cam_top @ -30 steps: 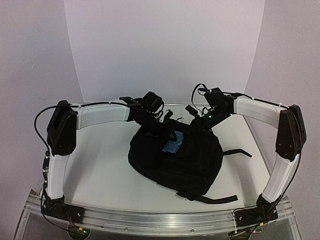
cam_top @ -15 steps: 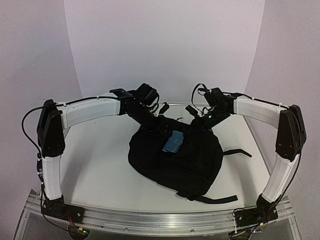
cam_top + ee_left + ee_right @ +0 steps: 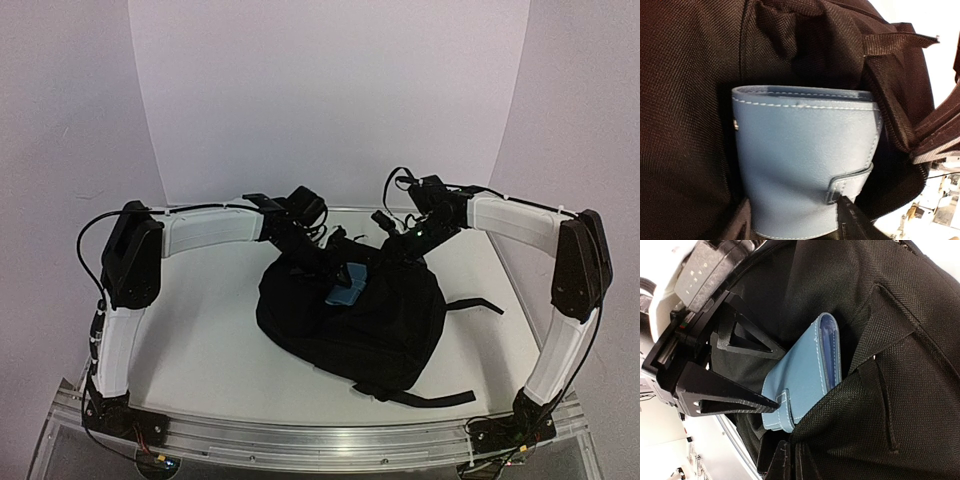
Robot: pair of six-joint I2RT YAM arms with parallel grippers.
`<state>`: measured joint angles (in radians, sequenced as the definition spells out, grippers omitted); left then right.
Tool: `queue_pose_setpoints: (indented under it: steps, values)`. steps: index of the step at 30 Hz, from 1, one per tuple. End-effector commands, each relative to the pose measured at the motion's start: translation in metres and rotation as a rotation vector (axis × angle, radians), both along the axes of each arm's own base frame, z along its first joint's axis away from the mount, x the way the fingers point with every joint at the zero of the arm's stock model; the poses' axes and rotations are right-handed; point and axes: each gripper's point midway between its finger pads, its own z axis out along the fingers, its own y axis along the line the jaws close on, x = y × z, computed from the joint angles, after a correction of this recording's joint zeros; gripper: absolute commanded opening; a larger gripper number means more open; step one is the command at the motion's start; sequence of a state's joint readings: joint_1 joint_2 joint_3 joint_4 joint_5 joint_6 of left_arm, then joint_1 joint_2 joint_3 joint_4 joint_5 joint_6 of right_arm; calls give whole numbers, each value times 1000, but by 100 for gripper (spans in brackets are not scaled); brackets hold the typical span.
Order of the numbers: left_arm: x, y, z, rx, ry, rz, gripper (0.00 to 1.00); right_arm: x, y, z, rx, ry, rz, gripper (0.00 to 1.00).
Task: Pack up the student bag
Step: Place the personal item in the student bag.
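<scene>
Feeding blue case (image 3: 805, 160) into mouth of student bag (image 3: 380, 320), lying flat on table (image 3: 200, 340); seemingly half in. Touching case's outer end with left gripper (image 3: 795, 225), fingers part-spread; pinching bag's rim with right gripper (image 3: 789, 462), fingers closed. Likely next: push deeper, then release

White arm shells (image 3: 205, 232), black joints (image 3: 130, 265), cables (image 3: 88, 240), triangular-ribbed left tool (image 3: 781, 380)

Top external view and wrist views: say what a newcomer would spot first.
A blue wallet stands out brightly against the black backpack at mid-table, partly tucked into its far-side opening. The left claw touches it, while the right claw pinches the backpack's rim beside it.
</scene>
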<state>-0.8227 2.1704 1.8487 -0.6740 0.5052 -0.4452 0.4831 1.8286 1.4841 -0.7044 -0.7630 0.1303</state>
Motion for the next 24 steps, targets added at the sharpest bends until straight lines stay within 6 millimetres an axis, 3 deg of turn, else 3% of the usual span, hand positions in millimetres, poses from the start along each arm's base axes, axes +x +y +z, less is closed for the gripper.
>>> queue_pose_setpoints:
  steps: [1, 5, 14, 17, 24]
  values:
    - [6, -8, 3, -45, -7, -28, 47, 1, 5, 22, 30, -74, 21, 0]
    - [-9, -14, 17, -85, -14, -81, 23, 5, 7, 27, 38, -86, 22, 0]
    - [-52, -16, 27, -120, 22, -194, 4, 12, 10, 38, 49, -125, 30, 0]
    - [-58, -19, 31, -135, 17, -212, 0, 12, 12, 40, 58, -124, 39, 0]
    - [-40, -51, 55, -248, -12, -211, 2, 7, 13, 34, 68, -92, 52, 0]
